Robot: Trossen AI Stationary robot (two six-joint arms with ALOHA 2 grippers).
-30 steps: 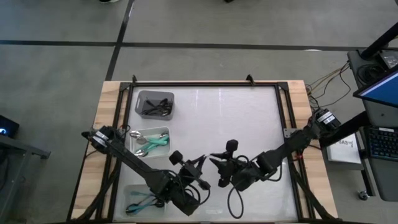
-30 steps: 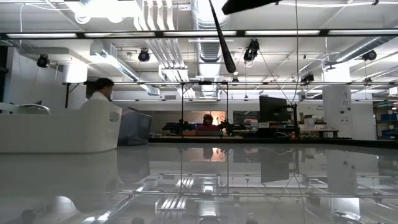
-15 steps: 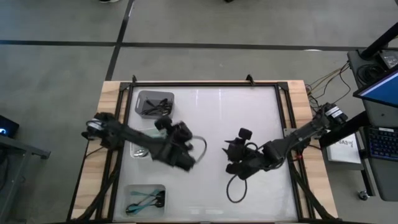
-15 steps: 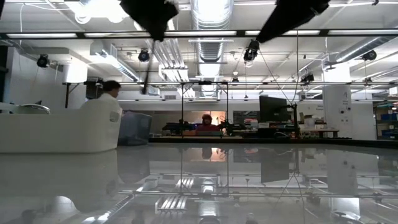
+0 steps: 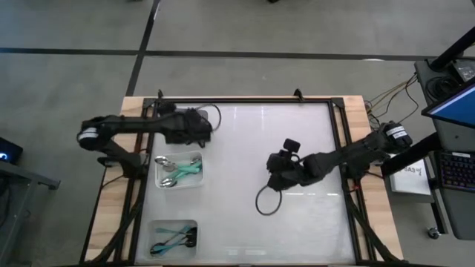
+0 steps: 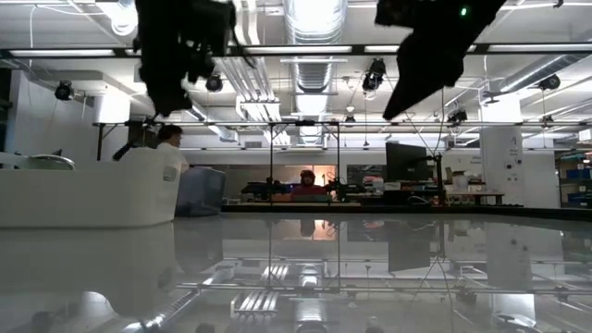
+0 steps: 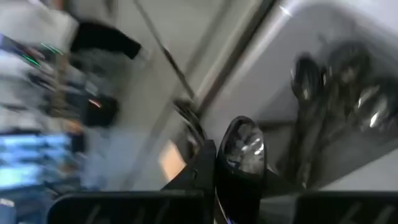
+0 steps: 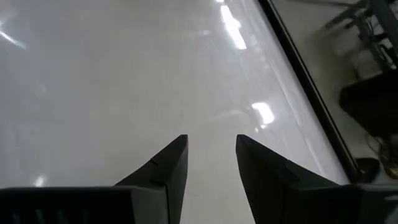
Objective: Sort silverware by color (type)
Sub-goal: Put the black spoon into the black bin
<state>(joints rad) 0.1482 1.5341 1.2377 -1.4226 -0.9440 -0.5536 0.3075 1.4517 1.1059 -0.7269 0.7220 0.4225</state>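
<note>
The left tool hangs over the grey bin at the far left of the surface, and from above the arm hides most of that bin and whatever the tool carries. The left wrist view fills this in: the tool is clenched on a black spoon, its glossy bowl standing up between the fingers, with more black spoons lying blurred in the grey bin just beyond.

Nearer than the grey bin, the white bin holds silver-bowled, teal-handled spoons. Nearest, the clear bin holds teal-handled spoons whose bowls are too small to make out.

The right tool waits well right of the grey bin, near the middle of the surface. Its wrist view shows its fingers parted and empty over bare surface.

The low view shows dark arm silhouettes at its top edge, cut off, and the side of the white bin.
</note>
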